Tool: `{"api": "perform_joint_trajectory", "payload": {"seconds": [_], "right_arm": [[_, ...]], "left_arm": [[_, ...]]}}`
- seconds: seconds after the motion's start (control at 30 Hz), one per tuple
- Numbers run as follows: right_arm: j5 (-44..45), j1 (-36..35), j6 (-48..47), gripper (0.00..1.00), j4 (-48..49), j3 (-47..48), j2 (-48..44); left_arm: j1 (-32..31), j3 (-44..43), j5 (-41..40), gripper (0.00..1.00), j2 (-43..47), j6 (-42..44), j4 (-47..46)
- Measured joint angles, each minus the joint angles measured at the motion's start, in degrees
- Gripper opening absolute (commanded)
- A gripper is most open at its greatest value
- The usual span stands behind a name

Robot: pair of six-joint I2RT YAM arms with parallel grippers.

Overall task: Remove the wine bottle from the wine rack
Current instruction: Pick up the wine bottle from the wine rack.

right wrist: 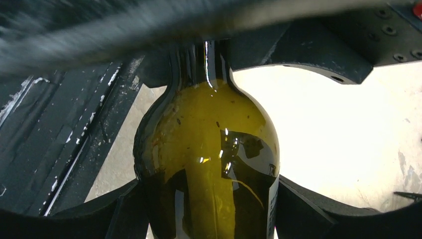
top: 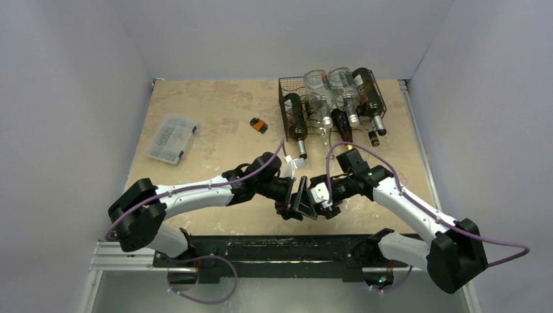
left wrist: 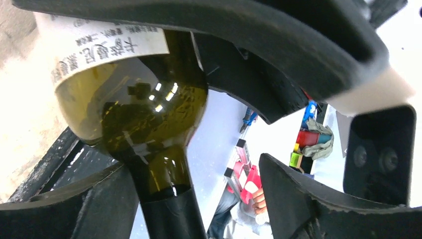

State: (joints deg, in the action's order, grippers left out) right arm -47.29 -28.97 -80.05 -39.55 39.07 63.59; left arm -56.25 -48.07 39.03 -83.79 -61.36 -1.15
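Observation:
A dark green wine bottle (right wrist: 209, 134) with a white label is held off the rack, low over the table near the arm bases. My right gripper (right wrist: 206, 196) is shut on its body just below the shoulder. In the left wrist view the bottle (left wrist: 144, 109) has its neck between my left gripper's (left wrist: 194, 167) jaws, against one finger (left wrist: 64, 209), with a wide gap to the other finger (left wrist: 308, 199). In the top view the two grippers meet, left (top: 297, 202) and right (top: 319, 199), and hide the bottle. The black wire wine rack (top: 284, 88) stands at the back.
Several dark and clear bottles lie in the rack, such as a dark one (top: 295, 114) and a clear one (top: 317, 88). A clear plastic compartment box (top: 171, 137) sits at the left. A small orange and black object (top: 259, 124) lies left of the rack.

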Motion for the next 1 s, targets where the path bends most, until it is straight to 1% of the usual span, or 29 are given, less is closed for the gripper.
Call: {"api": "perform_joint_trajectory", "payload": {"seconds": [0.07,0.17,0.33,0.53,0.7,0.8,1.0], "right_arm": [[-0.5,0.9,0.1,0.11,-0.1,0.0,0.0],[-1.9,2.3,0.2,0.1,0.0,0.0,0.0],[-3.7,4.6,0.2,0.08,-0.3,0.0,-0.8],[-6.3,7.1,0.2,0.07,-1.4,0.1,-2.1],[-8.2,8.9,0.4,0.05,-2.4,0.2,-2.3],[-9.5,10.3,0.5,0.05,-3.2,0.2,-2.9],[-11.8,12.7,1.0,0.03,-3.8,0.7,-3.1]], "left_arm": [[0.0,0.7,-0.2,0.91,0.6,-0.1,-1.9],[-0.2,2.0,-0.7,0.93,2.9,0.1,-3.9],[-0.2,3.9,-3.7,0.96,9.0,2.8,-4.2],[-0.2,6.0,-9.6,0.97,17.3,7.6,-3.6],[-0.2,7.2,-14.6,0.97,21.5,11.1,-4.4],[-0.2,8.4,-17.7,0.97,23.0,13.2,-6.5],[-0.2,11.0,-21.2,0.97,25.0,17.3,-12.9]]}}
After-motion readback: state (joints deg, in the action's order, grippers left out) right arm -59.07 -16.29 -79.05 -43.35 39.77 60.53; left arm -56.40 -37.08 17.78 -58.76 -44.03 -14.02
